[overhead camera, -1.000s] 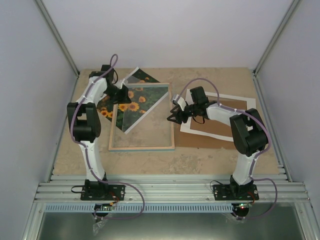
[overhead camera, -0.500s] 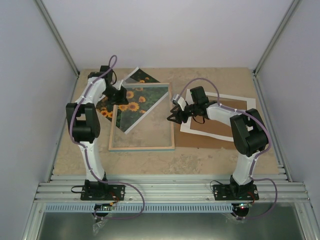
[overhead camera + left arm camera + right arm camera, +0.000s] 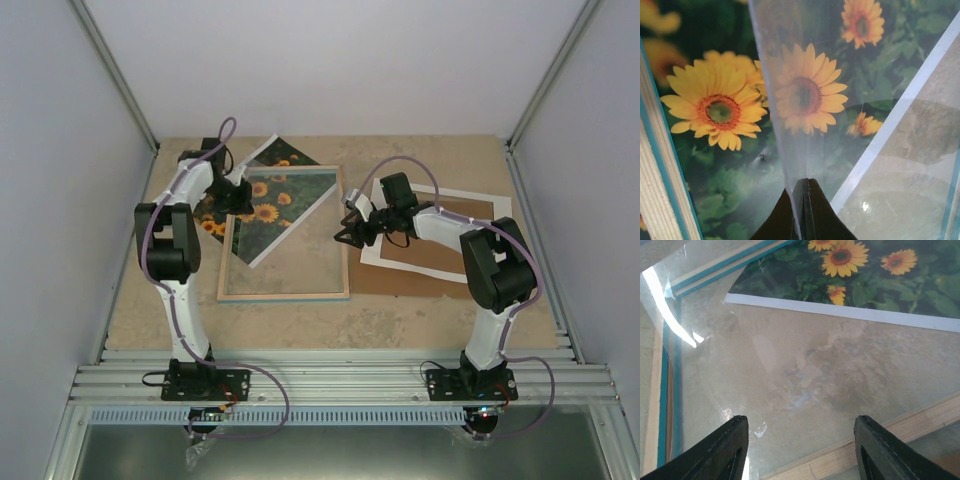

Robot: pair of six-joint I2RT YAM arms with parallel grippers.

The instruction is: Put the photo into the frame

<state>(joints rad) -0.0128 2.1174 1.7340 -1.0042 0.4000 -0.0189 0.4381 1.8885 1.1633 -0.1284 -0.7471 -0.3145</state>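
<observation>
1. the left gripper [image 3: 801,182] had its jaws closed tip to tip on the edge of the clear pane [image 3: 805,365], which rose as a hazy sheet straight ahead of them.
2. the photo [image 3: 720,110] lay flat below and ahead of those jaws, skewed under the frame [image 3: 285,296]. its white border ran diagonally ahead and to their right, and its far corners stuck out from under the frame's rails.
3. the frame's turquoise and wood rail ran close on the left of the left jaws.
4. the right gripper [image 3: 800,420] had its jaws open and held nothing. it hung over the pane just inside the frame's wood rail, which passed under its right finger.
5. ahead of the right jaws only bare pane over the worktop [image 3: 400,320] stretched to the photo's white border.
6. behind the right jaws lay the white mat [image 3: 500,205] and the brown backing board [image 3: 400,283], beside the frame.
</observation>
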